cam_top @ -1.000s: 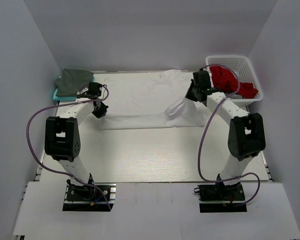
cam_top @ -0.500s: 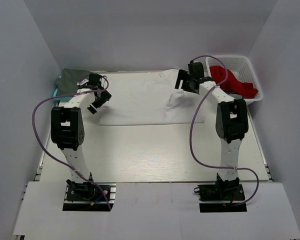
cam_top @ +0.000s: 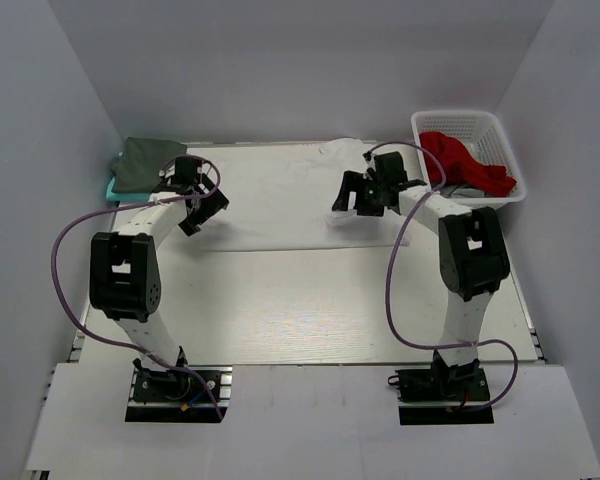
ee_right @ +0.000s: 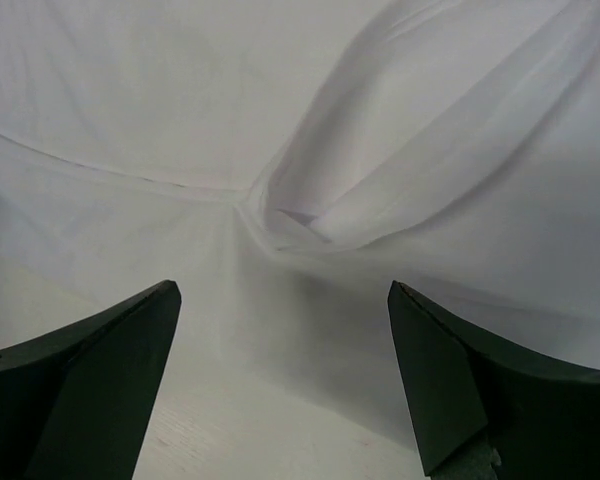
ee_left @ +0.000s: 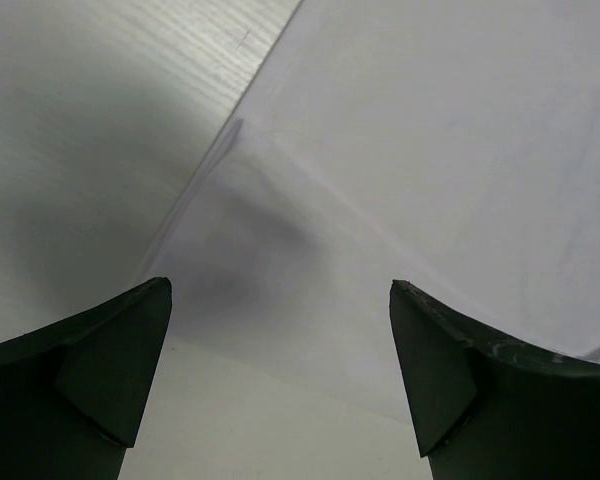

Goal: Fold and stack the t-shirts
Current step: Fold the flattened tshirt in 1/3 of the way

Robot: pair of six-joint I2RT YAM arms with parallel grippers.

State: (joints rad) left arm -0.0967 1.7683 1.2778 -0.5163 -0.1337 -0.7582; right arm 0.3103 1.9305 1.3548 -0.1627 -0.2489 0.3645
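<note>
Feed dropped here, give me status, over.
Left gripper open, right gripper open, nothing held. White t-shirt spread out, creased below right gripper. Nothing lying on it.

A robotics lab cell: plain white walls [cam_top: 300, 70] box in a table [cam_top: 310, 300] bearing 2 bolted arms [cam_top: 125, 275].

The left arm [cam_top: 128, 268] bent forward and leaned a little to the right. The left gripper [cam_top: 206, 208] pointed down. Its two fingers [ee_left: 90, 370] were wide apart and held nothing. The right arm [cam_top: 470, 262] bent forward and leaned to the left. The right gripper [cam_top: 350, 197] was wide apart too, and empty.
</note>
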